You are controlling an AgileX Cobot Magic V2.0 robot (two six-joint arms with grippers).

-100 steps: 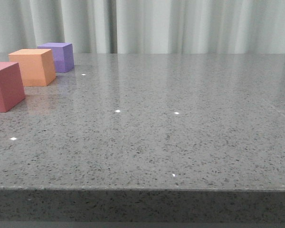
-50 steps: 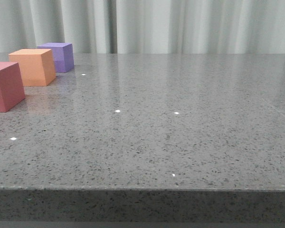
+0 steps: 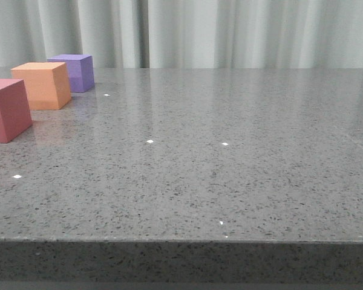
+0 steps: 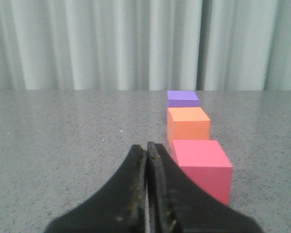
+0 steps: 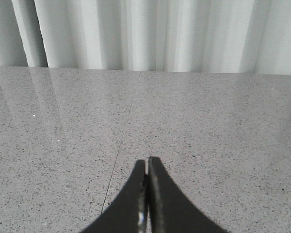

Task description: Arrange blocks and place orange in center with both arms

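Three cubes stand in a row at the table's far left. The pinkish-red cube is nearest, the orange cube sits in the middle, and the purple cube is farthest. In the left wrist view the row shows as pinkish-red, orange and purple. My left gripper is shut and empty, just beside the pinkish-red cube. My right gripper is shut and empty over bare table, with no cube in its view. Neither gripper shows in the front view.
The grey speckled table stretches right of the cubes, with its front edge near the camera. A pale curtain hangs behind the table. A thin seam line runs across the tabletop in the right wrist view.
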